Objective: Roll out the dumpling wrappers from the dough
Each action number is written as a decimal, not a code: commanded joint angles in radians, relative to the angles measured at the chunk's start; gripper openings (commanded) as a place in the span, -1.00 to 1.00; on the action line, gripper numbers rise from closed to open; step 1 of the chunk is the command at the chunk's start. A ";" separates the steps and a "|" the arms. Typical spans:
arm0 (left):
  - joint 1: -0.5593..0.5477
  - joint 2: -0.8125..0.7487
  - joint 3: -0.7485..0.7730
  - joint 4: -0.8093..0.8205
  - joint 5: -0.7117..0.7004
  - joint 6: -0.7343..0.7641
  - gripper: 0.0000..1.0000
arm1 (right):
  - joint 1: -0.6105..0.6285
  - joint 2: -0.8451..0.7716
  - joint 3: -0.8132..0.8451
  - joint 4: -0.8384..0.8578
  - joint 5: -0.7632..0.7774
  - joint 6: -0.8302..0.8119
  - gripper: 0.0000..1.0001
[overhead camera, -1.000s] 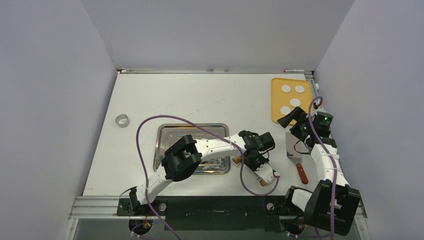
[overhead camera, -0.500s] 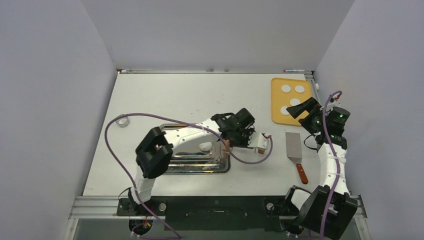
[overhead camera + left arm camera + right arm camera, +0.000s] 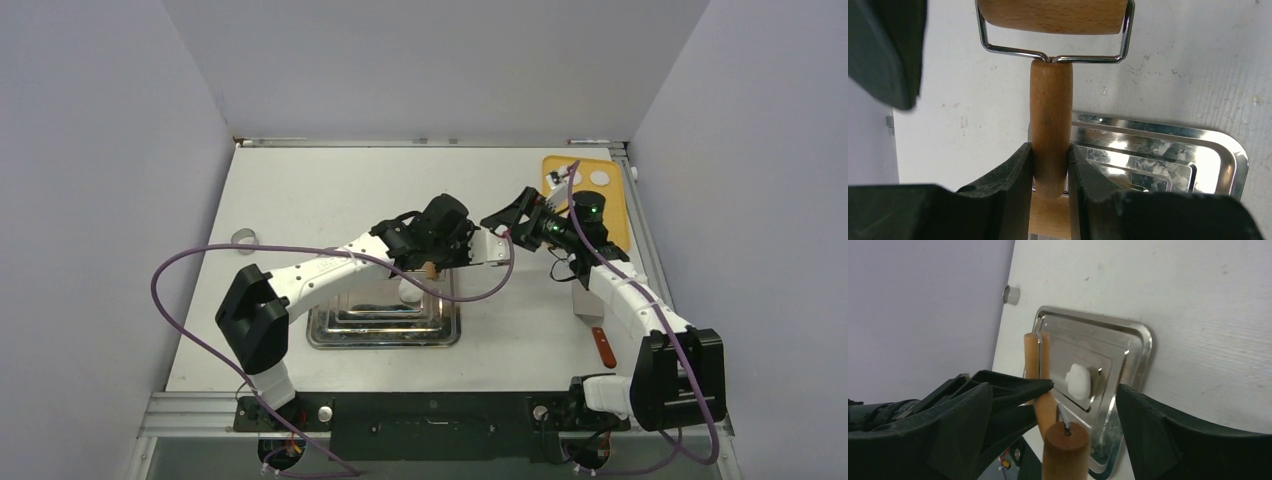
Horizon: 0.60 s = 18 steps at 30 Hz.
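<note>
My left gripper [image 3: 440, 250] is shut on the wooden handle [image 3: 1050, 130] of the rolling pin and holds it above the far right corner of the steel tray [image 3: 330, 330]. The roller [image 3: 488, 246] points right. My right gripper [image 3: 508, 222] is open, with its fingers on either side of the roller end [image 3: 1065, 450], not touching it. A white dough lump [image 3: 409, 292] lies in the tray and also shows in the right wrist view [image 3: 1079, 381]. Two dumpling wrappers [image 3: 600, 177] show on the orange mat [image 3: 615, 205]. My right arm hides the others.
A metal ring cutter [image 3: 243, 240] stands on the table left of the tray. A steel scraper with a red handle [image 3: 604, 346] lies at the right, partly under my right arm. A purple cable loops over the tray's far right corner.
My left arm has carried the rolling pin from the table right of the tray up over its far right corner. My right arm has swung left from the mat to the roller.
</note>
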 commanded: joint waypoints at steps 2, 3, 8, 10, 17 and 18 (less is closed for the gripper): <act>0.040 -0.066 -0.008 0.112 -0.023 -0.044 -1.00 | 0.090 0.039 0.032 0.143 -0.035 0.073 0.63; 0.049 -0.070 -0.010 0.117 -0.022 -0.048 -1.00 | 0.095 0.042 0.032 0.128 -0.026 0.065 0.60; 0.058 -0.091 -0.035 0.129 -0.007 -0.044 -1.00 | 0.122 0.081 0.014 0.134 -0.015 0.067 0.40; 0.058 -0.093 -0.040 0.129 -0.010 -0.038 -1.00 | 0.134 0.092 0.011 0.150 -0.021 0.079 0.34; 0.057 -0.088 -0.031 0.120 0.001 -0.034 -1.00 | 0.146 0.134 0.028 0.141 -0.024 0.061 0.25; 0.058 -0.086 -0.030 0.121 0.003 -0.038 -1.00 | 0.148 0.141 0.029 0.154 -0.029 0.070 0.19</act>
